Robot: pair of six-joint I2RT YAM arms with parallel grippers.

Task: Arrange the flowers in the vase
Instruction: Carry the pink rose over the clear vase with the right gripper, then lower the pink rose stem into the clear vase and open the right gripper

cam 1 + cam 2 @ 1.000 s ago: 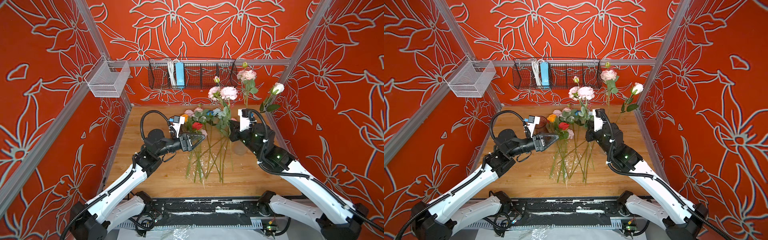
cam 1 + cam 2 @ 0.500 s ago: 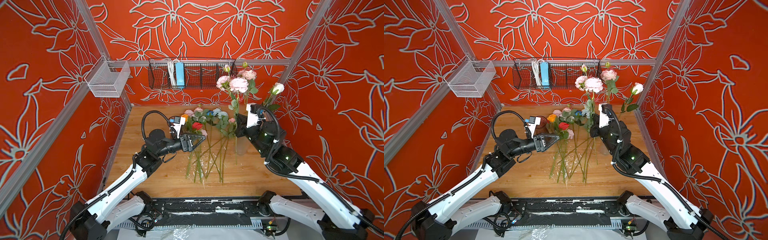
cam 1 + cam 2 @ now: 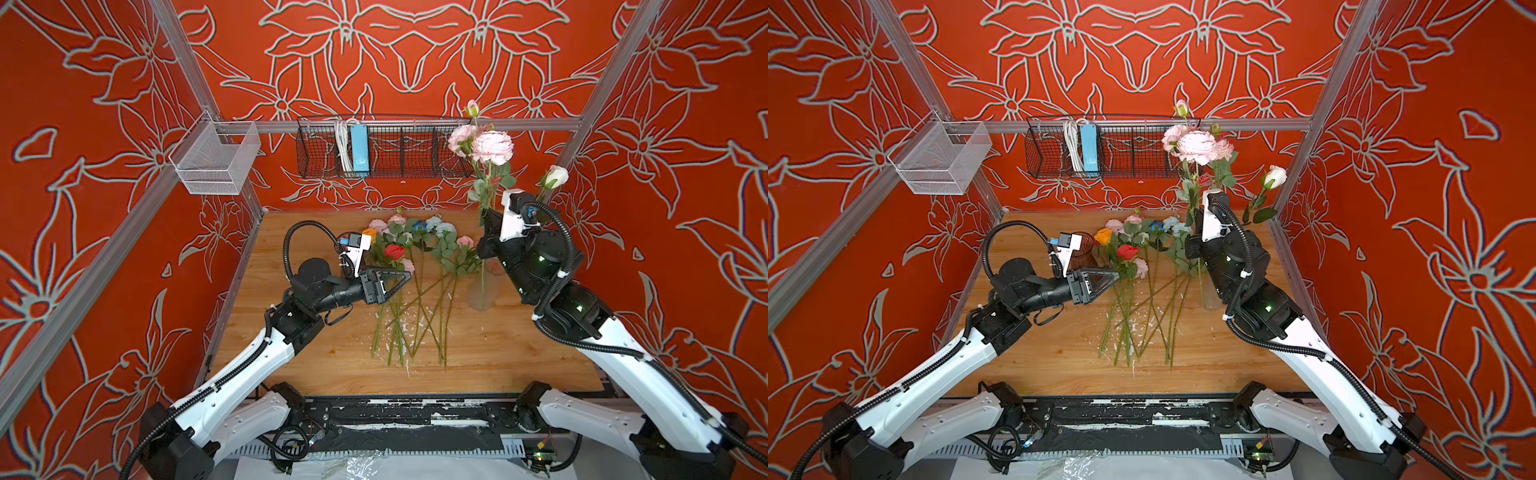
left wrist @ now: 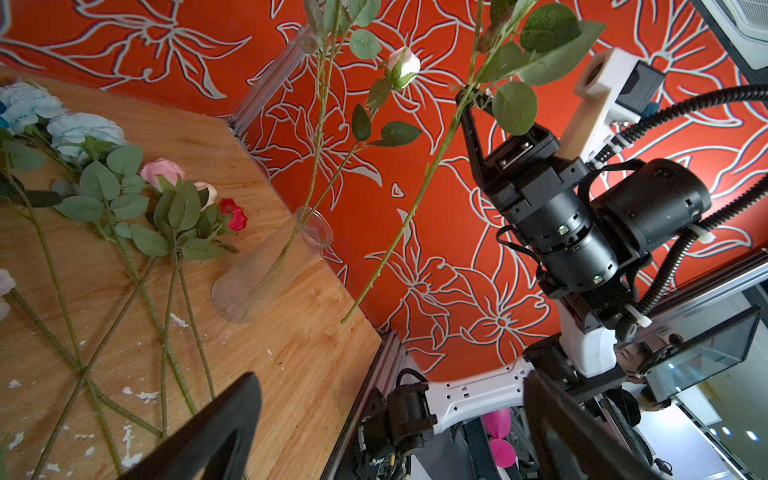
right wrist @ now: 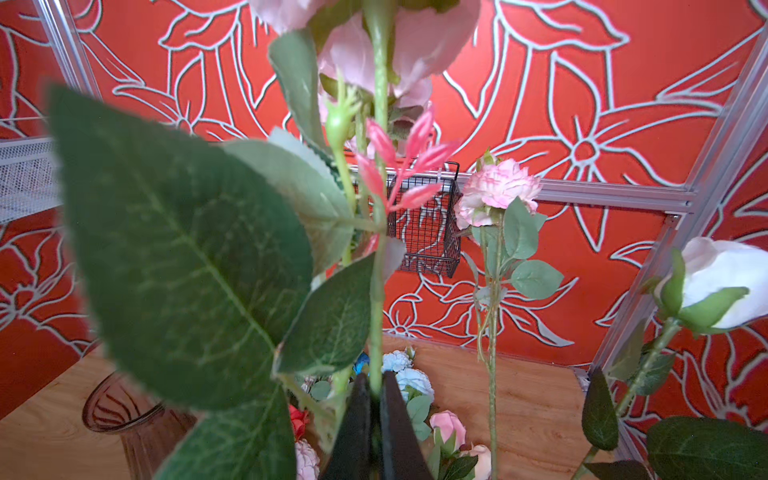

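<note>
A big pink peony (image 3: 492,146) on a long leafy green stem is pinched upright by the right claw (image 5: 375,388), stem end hung near the clear ribbed vase (image 4: 257,282), where a white rose (image 3: 556,176) and another pink peony are already stood. The other flowers (image 3: 442,245) are laid out on the table (image 3: 519,353), the left claw (image 3: 401,278) spread wide over them

The right gripper (image 5: 376,388), clamped on a pink peony on a long green stem (image 3: 492,146), has swung up and rightward in both top views, toward the clear ribbed glass vase (image 3: 482,291).
</note>
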